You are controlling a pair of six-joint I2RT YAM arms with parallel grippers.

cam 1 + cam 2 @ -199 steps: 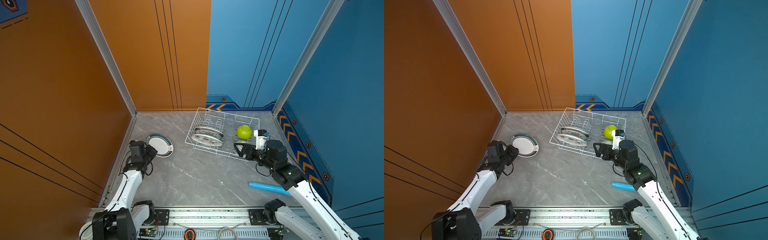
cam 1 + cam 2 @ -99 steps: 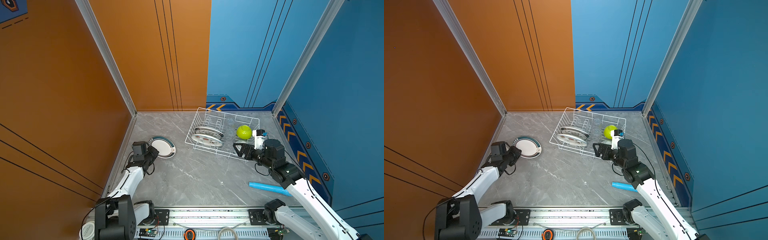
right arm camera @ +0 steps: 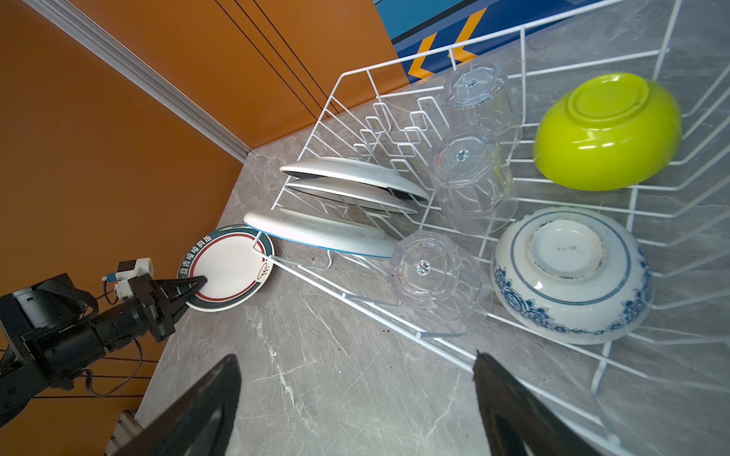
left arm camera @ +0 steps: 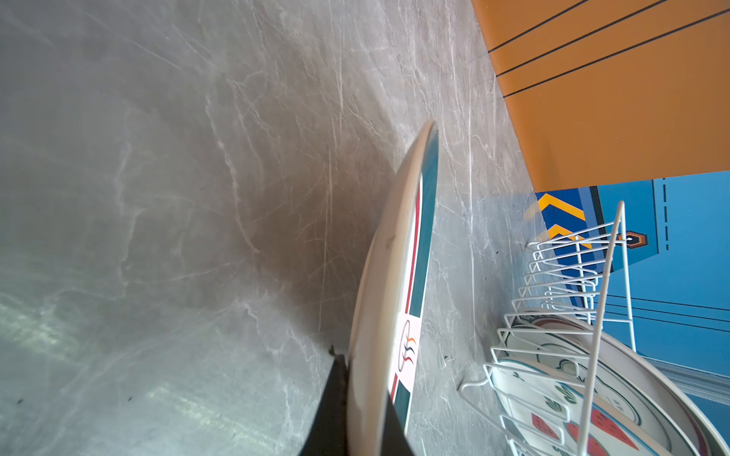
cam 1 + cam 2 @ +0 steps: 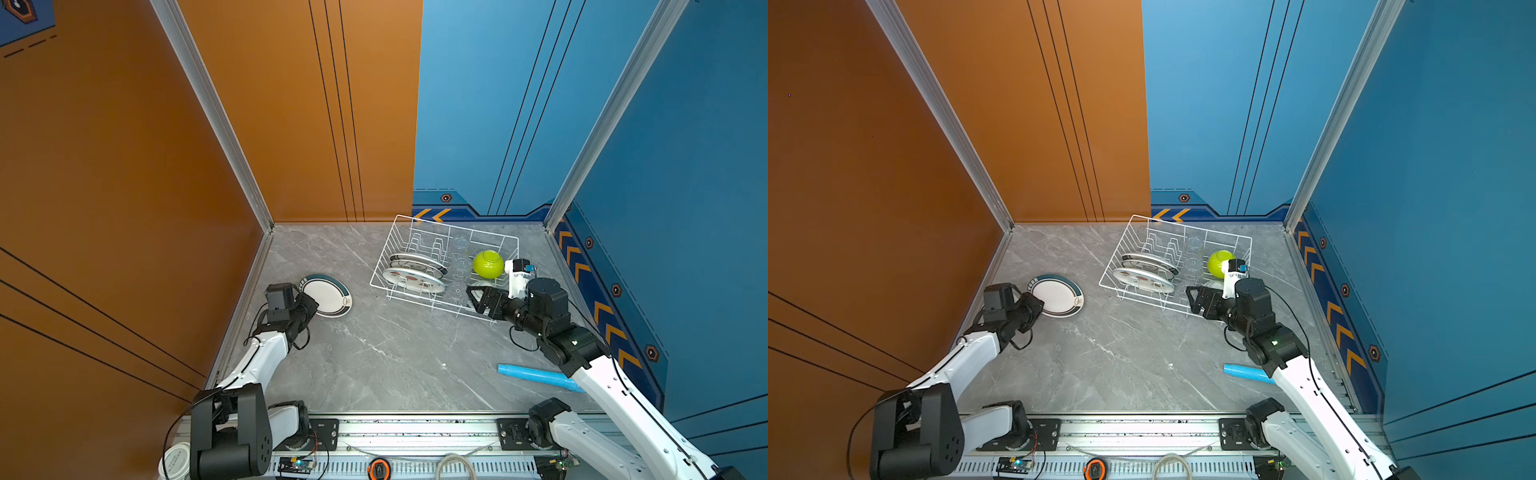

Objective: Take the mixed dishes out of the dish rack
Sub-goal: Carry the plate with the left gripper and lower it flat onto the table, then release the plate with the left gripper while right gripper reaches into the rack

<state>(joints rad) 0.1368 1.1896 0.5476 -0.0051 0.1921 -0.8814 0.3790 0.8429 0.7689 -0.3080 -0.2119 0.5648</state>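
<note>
Left gripper [image 5: 311, 301], jaws clamping teal-rimmed round white plate [image 5: 330, 293], may drop it; right gripper [image 5: 476, 298], jaws spread empty, may snag white wire dish rack [image 5: 457, 227].

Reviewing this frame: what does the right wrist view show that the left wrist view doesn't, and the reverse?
Only the right wrist view: the lime-green bowl, the blue-patterned bowl and three clear cups in the dish rack, plus the whole left gripper.
Only the left wrist view: the red watermelon prints on a racked plate.
Both: the teal-rimmed plate clamped between the left fingers, the rack's wires, and plates slotted in its dividers.
</note>
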